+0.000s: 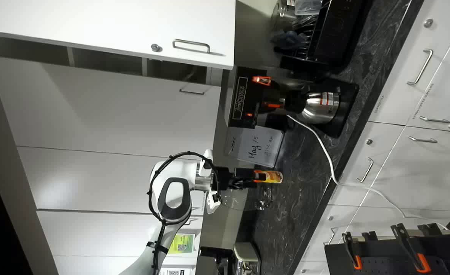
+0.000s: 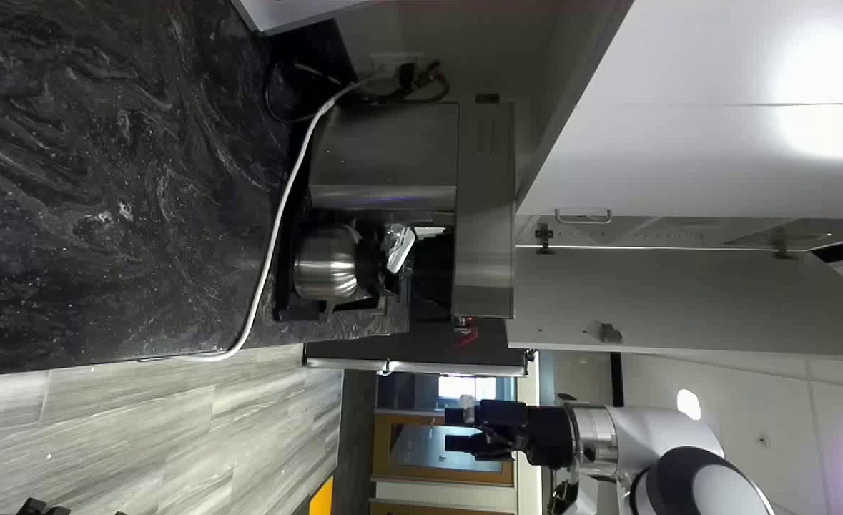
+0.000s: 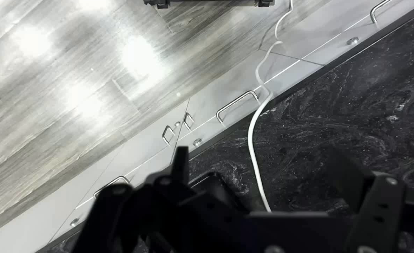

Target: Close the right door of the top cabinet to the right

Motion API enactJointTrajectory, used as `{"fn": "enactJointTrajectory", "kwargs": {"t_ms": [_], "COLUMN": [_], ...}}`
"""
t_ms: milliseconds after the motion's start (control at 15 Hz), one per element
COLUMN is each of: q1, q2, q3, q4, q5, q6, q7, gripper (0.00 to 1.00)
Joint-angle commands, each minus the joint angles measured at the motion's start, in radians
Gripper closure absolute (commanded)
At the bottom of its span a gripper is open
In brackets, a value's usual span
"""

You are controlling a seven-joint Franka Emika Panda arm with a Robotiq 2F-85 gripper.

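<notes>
The right door (image 1: 110,23) is a white panel with a slim silver handle and a lock. It stands open, swung out from the top cabinet (image 1: 106,110), with shelves showing in the gap. Its inner face with hinges shows in an exterior view (image 2: 678,293). The cabinet's left door with its handle looks shut. My gripper (image 1: 257,177) points down at the end of the arm, apart from the right door, below the wall cabinets. In both exterior views (image 2: 457,430) and the wrist view (image 3: 263,158) its fingers are apart with nothing between them. No top cabinet door shows in the wrist view.
A coffee maker (image 1: 244,99) with a steel carafe (image 1: 320,107) stands on the dark counter (image 3: 315,140) under the cabinet. A small whiteboard (image 1: 257,147) and an orange can (image 1: 274,176) are near the gripper. A white cord (image 2: 271,265) crosses the counter. A dish rack (image 1: 339,38) stands farther along.
</notes>
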Motion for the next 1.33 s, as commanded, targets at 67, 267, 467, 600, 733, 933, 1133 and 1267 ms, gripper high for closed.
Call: {"fn": "enactJointTrajectory", "kwargs": {"t_ms": [67, 267, 467, 600, 733, 933, 1133, 1267], "q1": [0.006, 0.006, 0.006, -0.007, -0.024, -0.047, -0.076, -0.088], "q2": [0.001, 0.001, 0.001, -0.020, -0.054, -0.121, -0.177, -0.202], "q3": [-0.005, -0.005, -0.005, 0.007, 0.009, 0.000, -0.009, -0.026], "q4": [0.002, 0.002, 0.002, -0.005, -0.007, -0.002, 0.014, 0.027], "q5": [-0.003, -0.003, -0.003, -0.024, -0.048, -0.090, -0.132, -0.149], "q6": [-0.002, -0.002, -0.002, 0.014, 0.028, 0.053, 0.110, 0.186], "q7": [0.002, 0.002, 0.002, 0.028, 0.051, 0.069, 0.066, 0.046], "gripper": [0.00, 0.00, 0.00, 0.00, 0.00, 0.00, 0.00, 0.00]}}
